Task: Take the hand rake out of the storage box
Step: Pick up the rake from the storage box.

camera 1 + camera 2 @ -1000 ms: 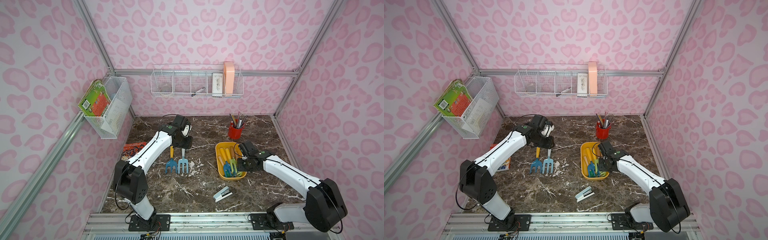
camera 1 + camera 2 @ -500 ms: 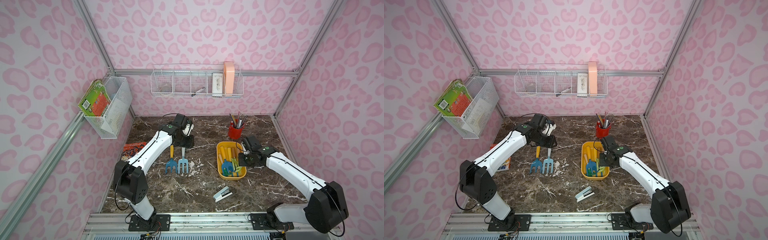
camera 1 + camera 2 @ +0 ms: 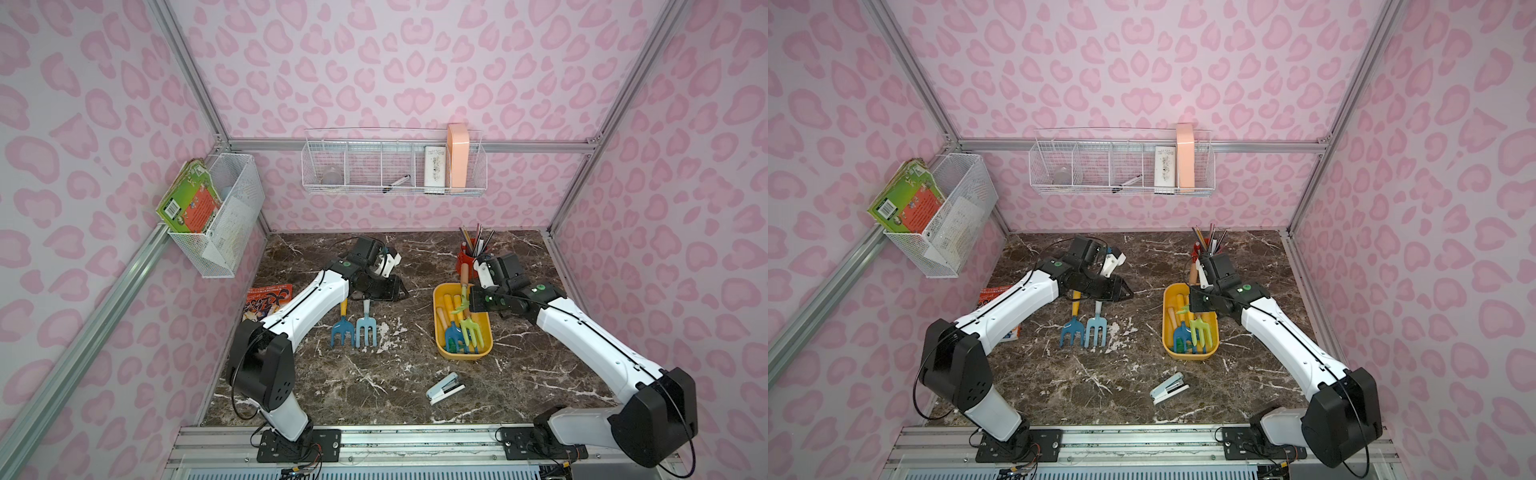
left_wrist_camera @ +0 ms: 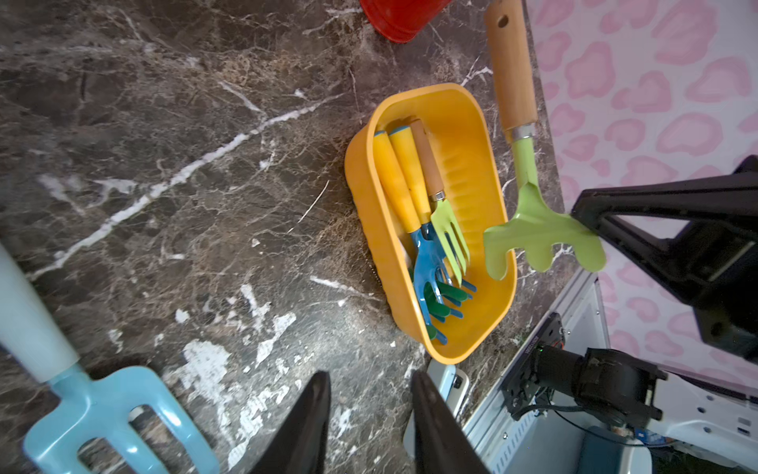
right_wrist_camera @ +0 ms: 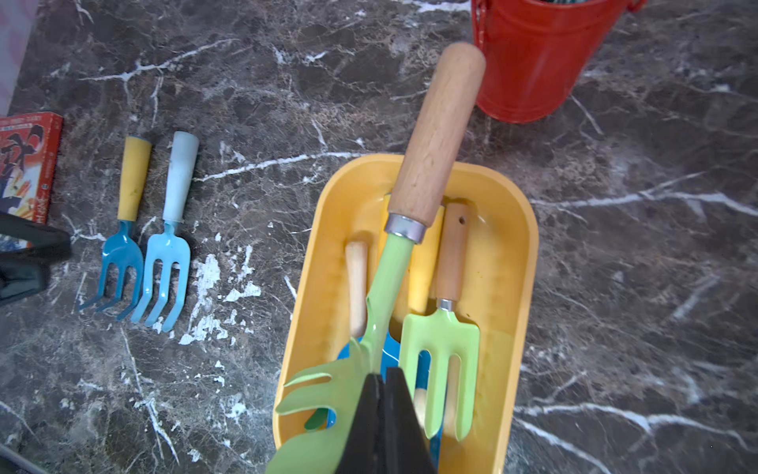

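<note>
Right fingers point(image 5: 369, 431) pinch green wooden-handled hand rake point(image 5: 434, 135), apparently aloft; left fingers point(image 4: 311, 422) spread.

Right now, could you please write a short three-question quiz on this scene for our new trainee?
1. True or false: the jaws of the right arm are shut on the green hand rake, above the storage box.
2. How many blue tools lie on the table under the left arm? A one, B two, C four.
3. Fill in: the white item lying alone in front of the storage box is a ___.
Key: 1 true; 2 B; 3 stapler.
</note>
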